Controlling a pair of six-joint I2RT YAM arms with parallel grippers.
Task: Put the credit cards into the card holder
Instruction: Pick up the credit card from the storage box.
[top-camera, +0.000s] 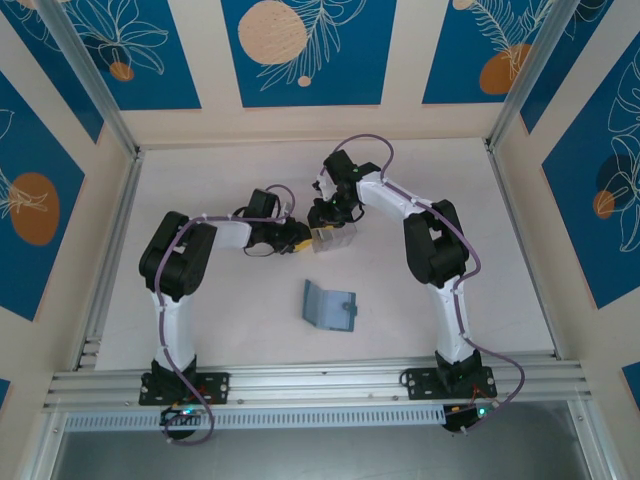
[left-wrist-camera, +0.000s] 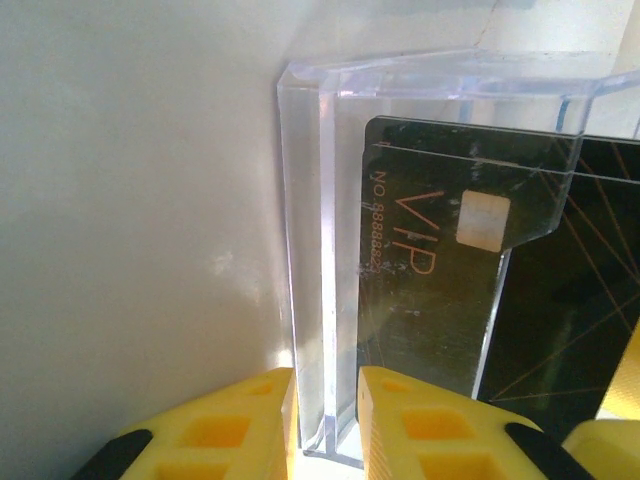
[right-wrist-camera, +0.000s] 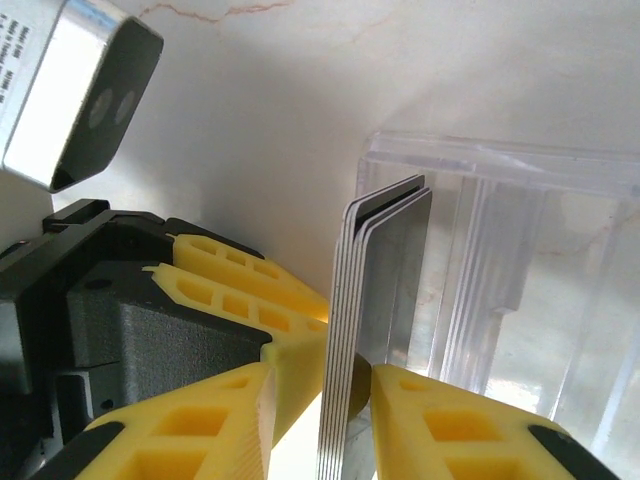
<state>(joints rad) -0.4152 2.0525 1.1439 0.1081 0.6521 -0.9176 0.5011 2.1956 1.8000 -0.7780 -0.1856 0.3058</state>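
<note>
The credit cards (right-wrist-camera: 375, 300) are standing on edge as one tight stack, right up against the clear box (right-wrist-camera: 510, 300), and from my right wrist cam I'm looking at their thin edges head-on. My right gripper (right-wrist-camera: 322, 420) has a yellow finger on each side of that stack, but I can see a sliver of space next to the cards, so honestly I can't tell if I'm actually squeezing them or just straddling them. Over on the left wrist cam the same cards (left-wrist-camera: 430, 290) show their black faces through the plastic, with gold "VIP" lettering and a chip. My left gripper (left-wrist-camera: 325, 430) is clamped on the side wall of the clear box (left-wrist-camera: 305, 250), one finger outside and one inside, both touching it. From above, both grippers meet at the box (top-camera: 335, 238) around the middle of the table (top-camera: 240, 320), left gripper (top-camera: 297, 240) coming in from the left and right gripper (top-camera: 322, 215) from the far side. A blue case (top-camera: 328, 305) lies open and flat on the table, well apart from all that, closer to my bases, nothing touching it.
</note>
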